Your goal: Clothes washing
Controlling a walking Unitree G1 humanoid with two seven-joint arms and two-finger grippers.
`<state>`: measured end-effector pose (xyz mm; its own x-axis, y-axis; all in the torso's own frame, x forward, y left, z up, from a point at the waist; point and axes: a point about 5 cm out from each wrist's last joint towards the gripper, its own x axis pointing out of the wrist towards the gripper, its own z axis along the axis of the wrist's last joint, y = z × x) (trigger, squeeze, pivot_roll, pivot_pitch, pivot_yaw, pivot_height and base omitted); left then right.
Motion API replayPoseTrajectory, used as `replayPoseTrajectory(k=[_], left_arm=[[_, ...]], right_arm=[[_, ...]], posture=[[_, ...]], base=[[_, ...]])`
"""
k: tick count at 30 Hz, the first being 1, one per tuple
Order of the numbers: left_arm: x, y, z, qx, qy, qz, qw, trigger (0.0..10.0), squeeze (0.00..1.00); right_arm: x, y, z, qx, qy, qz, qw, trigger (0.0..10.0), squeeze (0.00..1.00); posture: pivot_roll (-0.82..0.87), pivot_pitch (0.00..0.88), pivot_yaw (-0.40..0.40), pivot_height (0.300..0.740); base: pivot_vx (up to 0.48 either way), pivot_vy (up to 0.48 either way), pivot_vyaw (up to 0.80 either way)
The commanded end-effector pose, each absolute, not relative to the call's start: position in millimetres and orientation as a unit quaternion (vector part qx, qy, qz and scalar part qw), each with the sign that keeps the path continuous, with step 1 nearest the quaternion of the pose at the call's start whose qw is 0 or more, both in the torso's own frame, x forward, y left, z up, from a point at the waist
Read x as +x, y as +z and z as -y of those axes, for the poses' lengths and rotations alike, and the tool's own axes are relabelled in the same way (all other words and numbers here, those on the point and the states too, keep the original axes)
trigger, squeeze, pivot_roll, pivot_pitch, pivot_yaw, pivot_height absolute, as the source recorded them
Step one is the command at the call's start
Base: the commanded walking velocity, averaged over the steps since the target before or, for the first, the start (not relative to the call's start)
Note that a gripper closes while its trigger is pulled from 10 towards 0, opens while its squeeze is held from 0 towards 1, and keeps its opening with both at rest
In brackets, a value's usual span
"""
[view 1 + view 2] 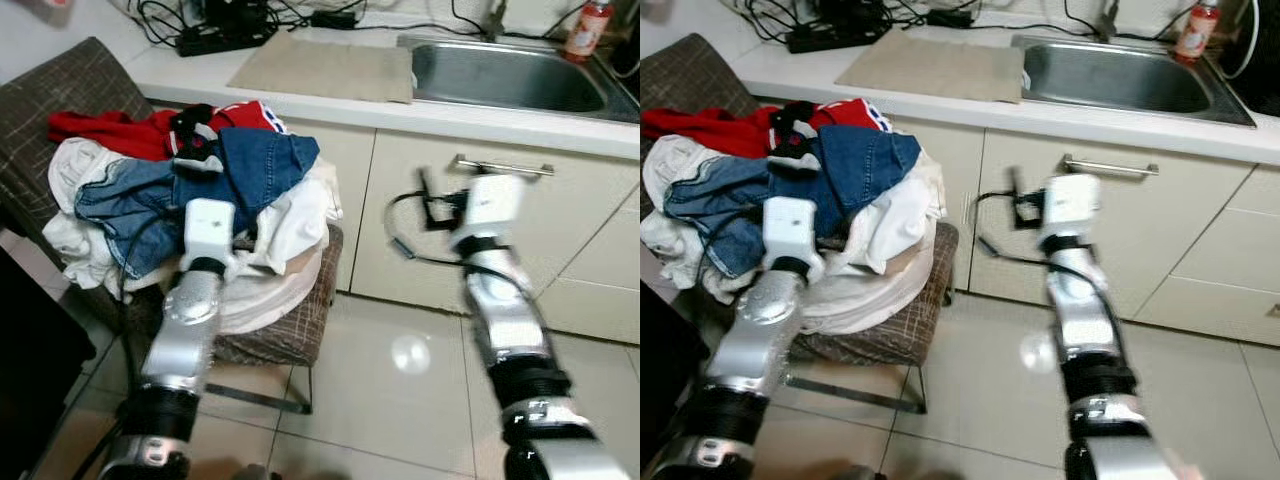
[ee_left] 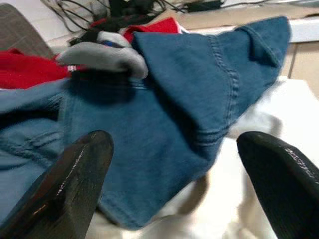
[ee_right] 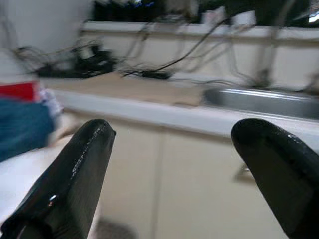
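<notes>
A heap of clothes sits on a brown checked chair [image 1: 285, 338]: blue denim [image 1: 255, 160] on top, a red garment [image 1: 105, 128] behind it, and white cloth [image 1: 295, 225] underneath. My left gripper [image 1: 200, 178] reaches over the heap. In the left wrist view it [image 2: 174, 164] stands open, with the denim [image 2: 174, 99] lying between and beyond its fingers and a grey-and-black item [image 2: 102, 56] further ahead. My right gripper [image 1: 410, 215] is open in the air in front of the cream cabinet door [image 1: 420, 270], holding nothing.
A white counter [image 1: 330, 108] runs along the back with a steel sink [image 1: 510, 75], a beige mat [image 1: 325, 68], a power strip with cables [image 1: 220, 35] and a red bottle [image 1: 588, 30]. A metal drawer handle [image 1: 505, 165] sticks out near my right arm. Tiled floor [image 1: 390, 400] lies below.
</notes>
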<state>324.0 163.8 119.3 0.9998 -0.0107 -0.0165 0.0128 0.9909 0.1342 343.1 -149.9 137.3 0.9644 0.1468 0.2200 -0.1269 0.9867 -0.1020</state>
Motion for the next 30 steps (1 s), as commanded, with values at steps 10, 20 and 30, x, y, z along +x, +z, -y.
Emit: replayPoseTrajectory(k=[10,20,30], left_arm=[[322.4,122.8,-154.0,0.069,-0.02,0.003,0.997,10.0,0.0],[321.9,125.3,-150.2,0.103,-0.031,0.01,0.994,10.0,0.0],[322.3,128.1,-150.1,0.101,-0.029,0.015,0.994,10.0,0.0]], right_arm=[[337.4,125.8,157.1,-0.045,0.066,0.096,0.992,10.0,0.0],[338.5,121.7,163.2,-0.039,0.048,0.084,0.994,10.0,0.0],[341.7,130.7,164.2,-0.056,0.051,0.101,0.992,10.0,0.0]], posture=[[-0.11,0.0,0.009,0.74],[-0.11,0.0,0.02,0.74],[-0.11,0.0,0.026,0.74]], base=[[0.0,0.0,0.49],[0.173,0.0,0.26],[0.48,0.0,0.0]])
